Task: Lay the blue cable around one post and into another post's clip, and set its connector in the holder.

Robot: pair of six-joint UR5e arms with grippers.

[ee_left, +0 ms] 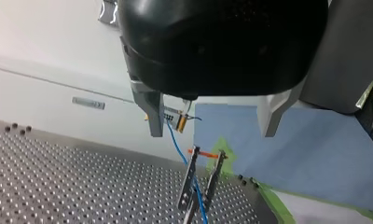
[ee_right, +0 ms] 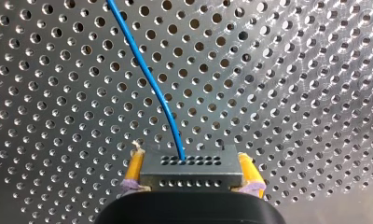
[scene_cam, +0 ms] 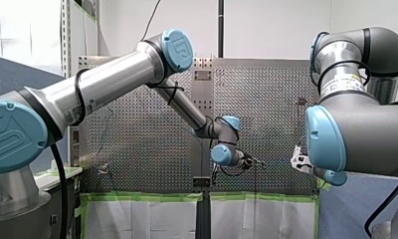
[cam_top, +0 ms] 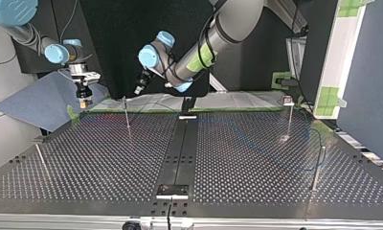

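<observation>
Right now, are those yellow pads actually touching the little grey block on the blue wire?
Touching. The right wrist view shows yellow pads pressed against both sides of the connector.

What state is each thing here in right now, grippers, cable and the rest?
My right gripper, shut on the connector.
Connector, gripped between yellow pads, above the table.
My left gripper, open, empty.
Blue cable, plugged into the connector, curving away.
Clip post, upright, cable seemingly between its prongs.

My left arm (scene_cam: 112, 82) and my right arm (scene_cam: 366, 134) are silver with pale blue caps (scene_cam: 177, 49). My left hand (ee_left: 211, 133) is black; my right hand (ee_right: 191, 164) has yellow pads (ee_right: 136, 169).
</observation>
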